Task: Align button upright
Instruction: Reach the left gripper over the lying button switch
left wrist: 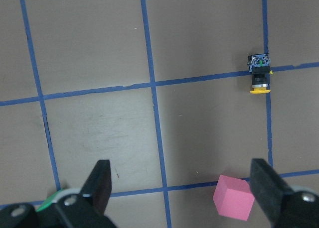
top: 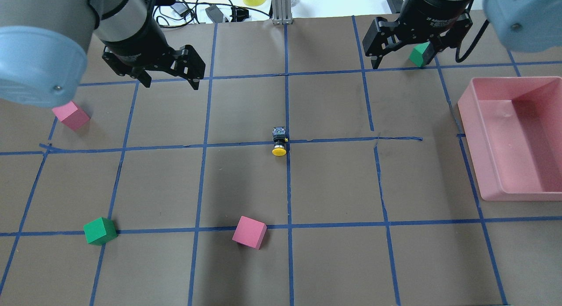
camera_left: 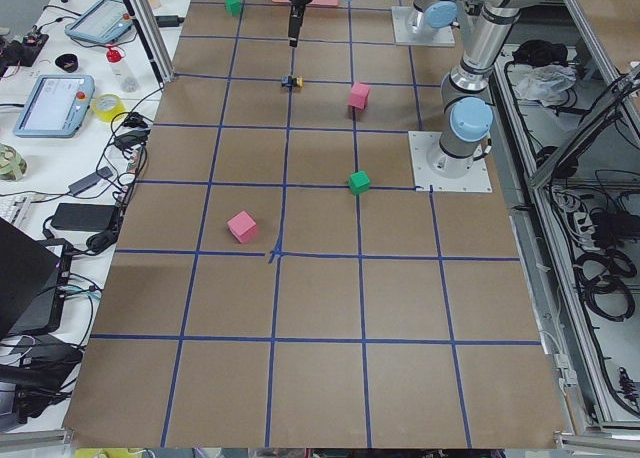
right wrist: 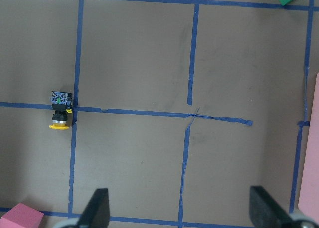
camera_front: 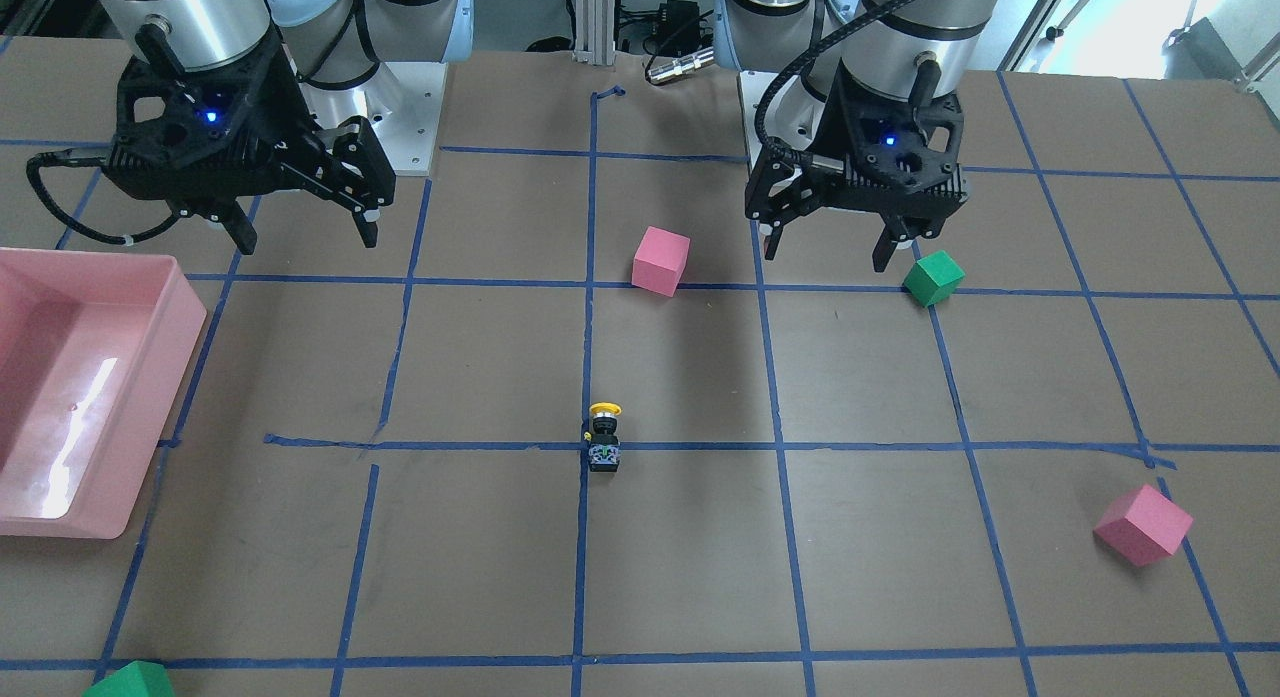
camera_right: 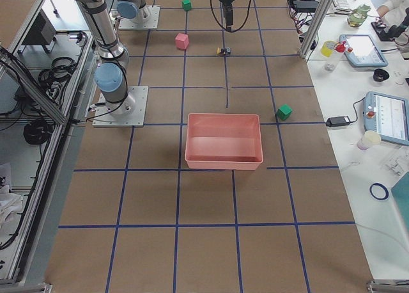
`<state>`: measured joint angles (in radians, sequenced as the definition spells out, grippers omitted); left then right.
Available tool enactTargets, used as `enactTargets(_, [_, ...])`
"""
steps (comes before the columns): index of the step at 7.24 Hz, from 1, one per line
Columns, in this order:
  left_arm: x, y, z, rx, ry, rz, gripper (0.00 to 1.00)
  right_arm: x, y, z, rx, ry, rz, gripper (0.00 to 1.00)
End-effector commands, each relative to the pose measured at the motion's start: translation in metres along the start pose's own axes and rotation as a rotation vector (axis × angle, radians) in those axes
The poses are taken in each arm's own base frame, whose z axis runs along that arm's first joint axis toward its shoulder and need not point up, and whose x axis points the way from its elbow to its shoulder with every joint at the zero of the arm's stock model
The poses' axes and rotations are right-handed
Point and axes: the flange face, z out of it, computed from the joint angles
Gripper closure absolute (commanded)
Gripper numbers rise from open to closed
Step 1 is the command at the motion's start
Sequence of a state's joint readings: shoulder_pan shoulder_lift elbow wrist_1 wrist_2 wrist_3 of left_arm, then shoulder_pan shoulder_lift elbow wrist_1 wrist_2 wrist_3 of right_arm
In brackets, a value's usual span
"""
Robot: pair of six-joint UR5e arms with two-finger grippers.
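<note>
The button [camera_front: 604, 437] lies on its side at the table's middle, on a blue tape crossing, with its yellow cap pointing toward the robot. It also shows in the overhead view [top: 279, 141], the left wrist view [left wrist: 259, 74] and the right wrist view [right wrist: 61, 112]. My left gripper [camera_front: 828, 247] [top: 170, 80] [left wrist: 182, 188] is open and empty, held high and well apart from the button. My right gripper [camera_front: 308, 239] [top: 401, 60] [right wrist: 182, 213] is also open and empty, held high on the other side.
A pink tray [camera_front: 185, 327] [top: 472, 121] stands on the robot's right. A pink cube [camera_front: 661, 261] and a green cube [camera_front: 933, 278] lie near the robot's side. Another pink cube [camera_front: 1143, 524] and a green cube [camera_front: 130, 682] lie farther out.
</note>
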<state>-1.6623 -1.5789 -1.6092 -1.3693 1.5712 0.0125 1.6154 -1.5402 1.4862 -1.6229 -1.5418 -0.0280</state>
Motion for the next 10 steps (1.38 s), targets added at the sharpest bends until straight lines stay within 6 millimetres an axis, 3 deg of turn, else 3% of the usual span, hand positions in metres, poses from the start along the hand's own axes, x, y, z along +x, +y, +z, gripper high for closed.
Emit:
enactTargets(1, [0.009,0.004,0.03,0.067,0.006,-0.008,0.0,0.0,0.0,0.001,-0.002,0.0,0.001,0.0])
enactTargets(4, [0.014,0.003,0.042,0.055,0.012,-0.086,0.0,0.001,0.0,0.002,-0.003,0.0,0.001,0.0])
enactTargets(6, [0.038,-0.001,0.055,0.085,0.016,-0.087,0.0,0.001,0.0,0.002,-0.003,0.0,0.001,0.0])
enactTargets(10, [0.067,0.015,0.125,0.263,0.051,-0.122,0.02,0.002,0.0,0.003,-0.006,0.005,-0.002,0.0])
